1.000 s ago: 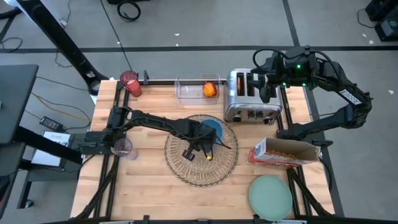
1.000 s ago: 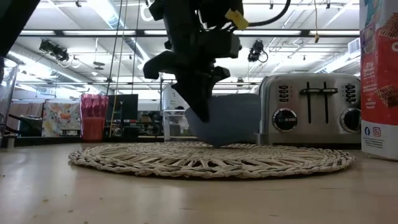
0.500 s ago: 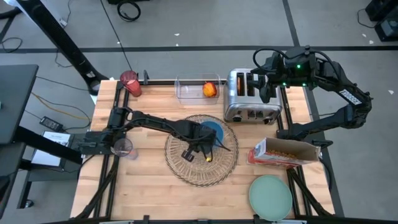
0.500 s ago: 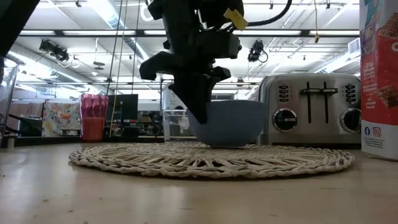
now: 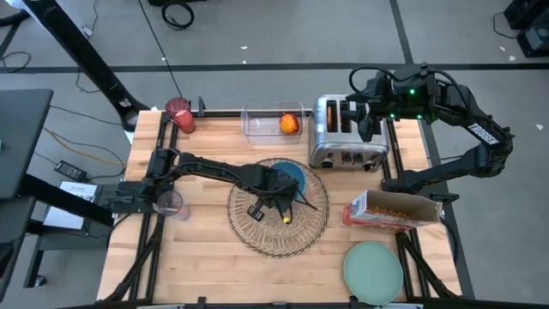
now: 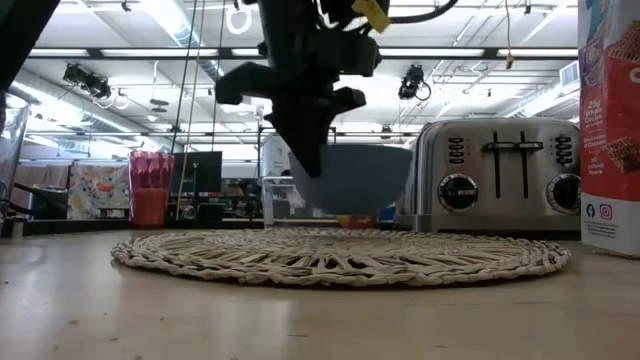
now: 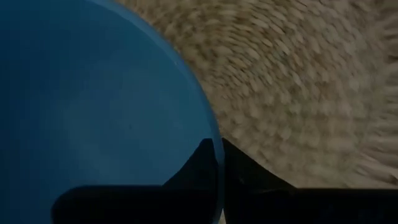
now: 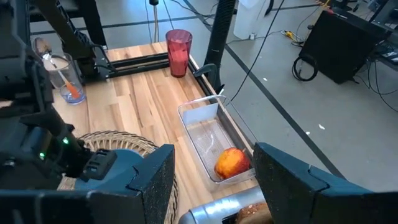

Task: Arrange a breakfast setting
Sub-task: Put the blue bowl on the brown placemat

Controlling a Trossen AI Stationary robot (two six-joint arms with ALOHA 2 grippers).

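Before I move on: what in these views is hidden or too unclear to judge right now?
- Blue bowl: in the high view the left arm covers most of it.
- Left claw, shut on the bowl's rim: the low view shows only a dark silhouette.
- Spoon: small in the right wrist view, its bowl end unclear.
- Cereal box: cut off by the low view's edge.
- Green plate: seen only from above.

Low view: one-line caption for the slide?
Left gripper holds the blue bowl by its rim, lifted just above the wicker placemat, toaster behind.
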